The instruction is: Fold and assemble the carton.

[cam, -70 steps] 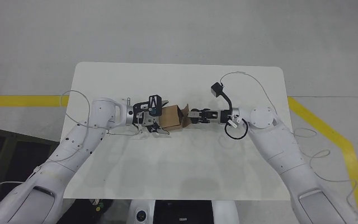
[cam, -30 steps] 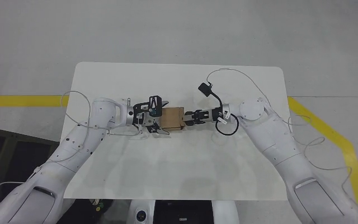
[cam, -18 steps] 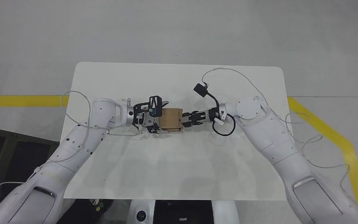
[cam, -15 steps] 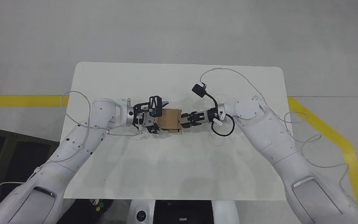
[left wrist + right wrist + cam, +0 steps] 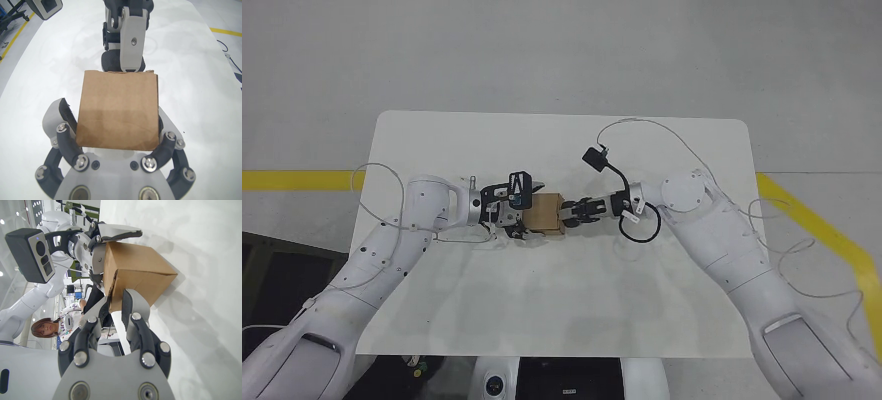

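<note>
White desk [image 5: 642, 290] carries your brown carton [image 5: 545, 212] near its middle, with an arm reaching in level from each side. Your left tool [image 5: 115, 113] is open around the carton's two sides, and its wrist view shows a closed top panel. Your right tool [image 5: 115, 307] meets the opposite end and is part open there. What is inside stays hidden.

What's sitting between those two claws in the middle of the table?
A brown carton fills the gap between the left claw and the right claw, clearest in the top view.
</note>
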